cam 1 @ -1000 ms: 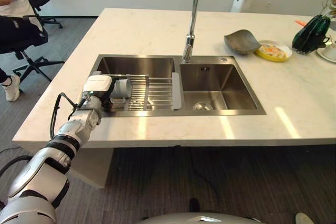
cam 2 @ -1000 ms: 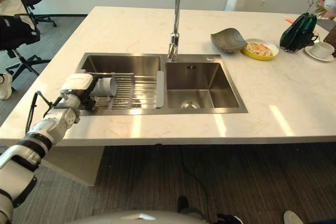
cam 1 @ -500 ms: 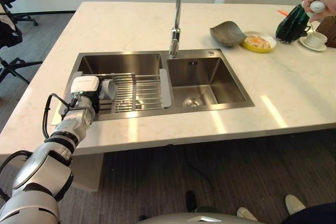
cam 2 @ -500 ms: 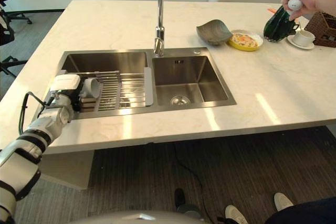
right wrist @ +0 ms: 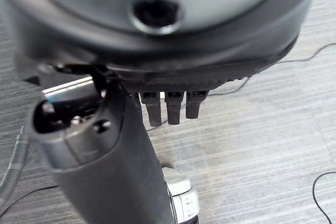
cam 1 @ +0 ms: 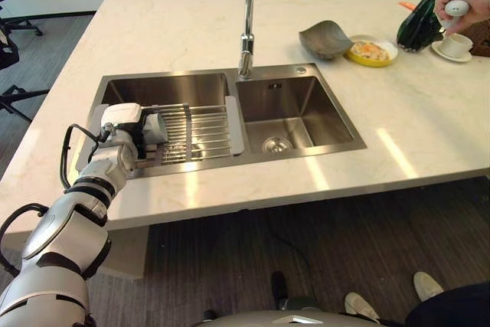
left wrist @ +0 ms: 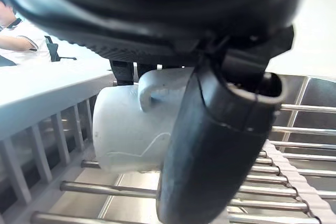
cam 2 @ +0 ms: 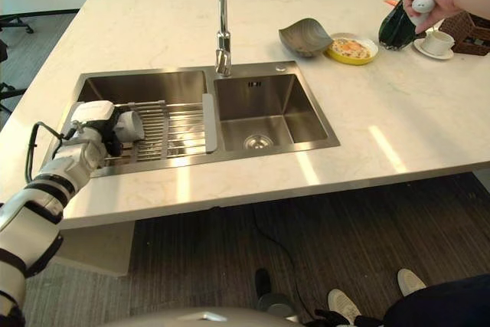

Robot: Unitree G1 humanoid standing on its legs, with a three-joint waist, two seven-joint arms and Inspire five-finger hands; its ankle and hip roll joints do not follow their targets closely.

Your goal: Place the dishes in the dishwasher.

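Left hand on the mug — no writing I could read

At frame left, my left hand [cam 1: 126,129] gripped a white mug [left wrist: 131,129] over the sink rack [cam 1: 203,132]; my right hand [right wrist: 110,150] hung with fingers relaxed.

Bright, even light from overhead. Pale glare streaks lie on the surface [cam 1: 429,112] near its front edge, and the sink [cam 1: 295,109] walls gleam. In both wrist views, the close hand [left wrist: 220,145] is blurred.
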